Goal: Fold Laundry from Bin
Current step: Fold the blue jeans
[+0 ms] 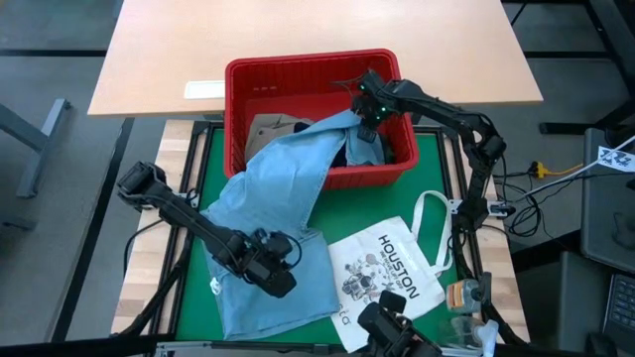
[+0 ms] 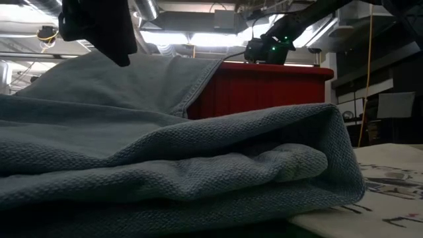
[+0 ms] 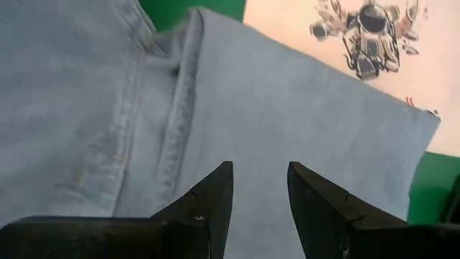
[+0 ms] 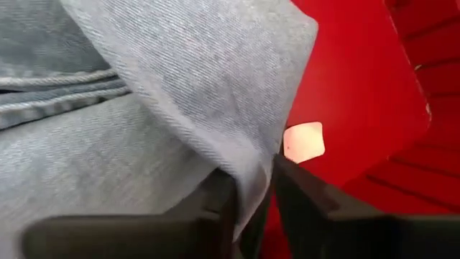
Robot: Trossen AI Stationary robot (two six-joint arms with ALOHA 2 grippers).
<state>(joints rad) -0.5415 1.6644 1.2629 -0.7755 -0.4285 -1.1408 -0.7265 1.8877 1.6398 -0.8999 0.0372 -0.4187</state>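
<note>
The light blue denim garment (image 1: 283, 213) is soft and floppy, but thick and probably a bit heavy; it will sag and drag, so a fold or hem at the edge looks like the best place to hold it. One end lies inside the red bin (image 1: 243, 74); the rest spills over the bin's front wall onto the green mat (image 1: 437, 164) in front of the bin. The right gripper (image 4: 248, 191) reaches into the bin with its arm stretched out; its fingers pinch a fold of the denim. The left gripper (image 3: 260, 198) hangs low over the denim in front of the bin; its fingers are spread apart, holding nothing.
</note>
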